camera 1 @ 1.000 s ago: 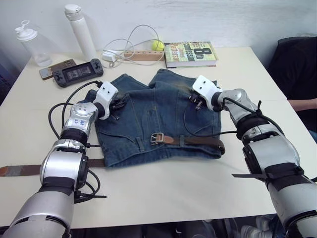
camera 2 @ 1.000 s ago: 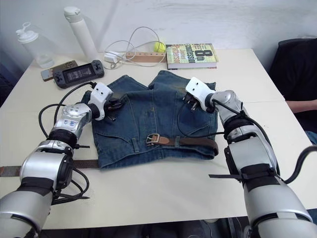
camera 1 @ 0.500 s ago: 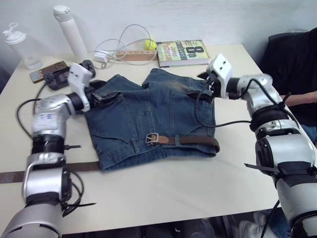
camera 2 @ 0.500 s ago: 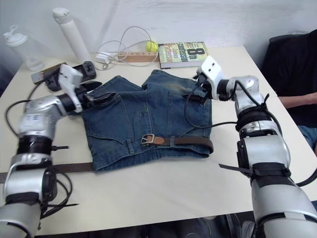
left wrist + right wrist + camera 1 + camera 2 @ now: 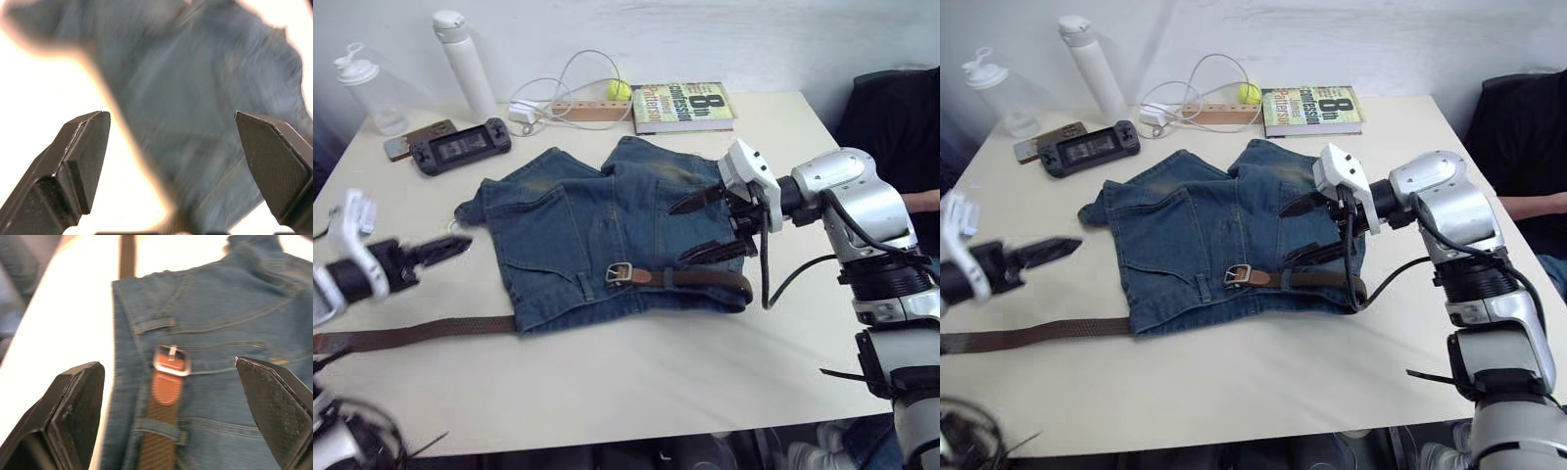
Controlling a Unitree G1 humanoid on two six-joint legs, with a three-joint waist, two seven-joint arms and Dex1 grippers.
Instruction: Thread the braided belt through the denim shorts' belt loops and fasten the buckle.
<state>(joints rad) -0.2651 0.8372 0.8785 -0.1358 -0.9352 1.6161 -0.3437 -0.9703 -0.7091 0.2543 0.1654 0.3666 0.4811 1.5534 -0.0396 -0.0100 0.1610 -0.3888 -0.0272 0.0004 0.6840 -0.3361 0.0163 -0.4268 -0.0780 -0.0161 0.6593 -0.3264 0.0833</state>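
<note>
Left eye view: the denim shorts (image 5: 607,235) lie flat at the middle of the desk (image 5: 636,382), waistband toward the near edge. The braided belt (image 5: 421,333) runs along the waistband; its long free end trails out of the shorts' left side toward the desk's left edge. The buckle (image 5: 621,273) sits at the middle of the waistband, with nothing through it. The right hand (image 5: 713,227) hangs above the shorts' right half, fingers spread wide and holding nothing; the buckle lies just to its left and nearer the near edge. The left hand (image 5: 435,251) is off the shorts, over bare desk near the left edge, gripping nothing; the belt's free end lies between it and the near edge.

Right eye view: along the far edge stand a white bottle (image 5: 1094,67), a clear bottle (image 5: 994,93), a game controller (image 5: 1092,149), a white cable (image 5: 1197,83) and a book (image 5: 1312,109).

Left wrist view: the two fingers (image 5: 80,156) stand wide apart and empty, with the shorts' denim beyond them.

Right wrist view: the fingers (image 5: 73,406) are fully parted and empty. The buckle and its tan tab lie on the waistband between them, clear of both, next to the belt loops (image 5: 152,325).
</note>
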